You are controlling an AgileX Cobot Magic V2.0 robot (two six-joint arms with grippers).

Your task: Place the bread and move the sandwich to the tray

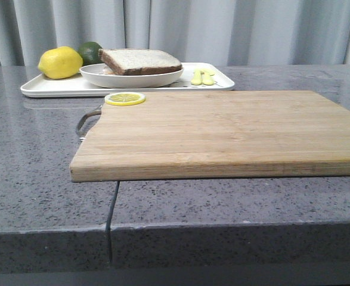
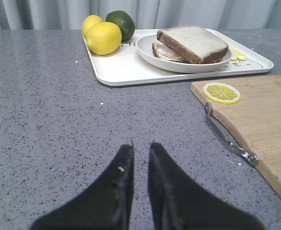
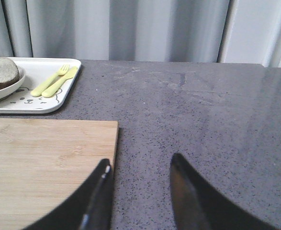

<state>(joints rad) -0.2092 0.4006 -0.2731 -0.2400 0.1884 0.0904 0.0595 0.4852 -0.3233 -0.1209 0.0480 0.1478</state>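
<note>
The sandwich sits on its round white plate, which stands on the white tray at the far left of the table. The bread lies as the top slice, and a bit of fried egg shows under it. My left gripper hovers over bare counter, short of the tray, fingers drawn to a narrow slit with nothing between them. My right gripper is open and empty at the cutting board's right edge. Neither gripper shows in the front view.
A wooden cutting board with a metal handle fills the table's middle; a lemon slice lies on its far left corner. On the tray are also a lemon, a lime and yellow cutlery.
</note>
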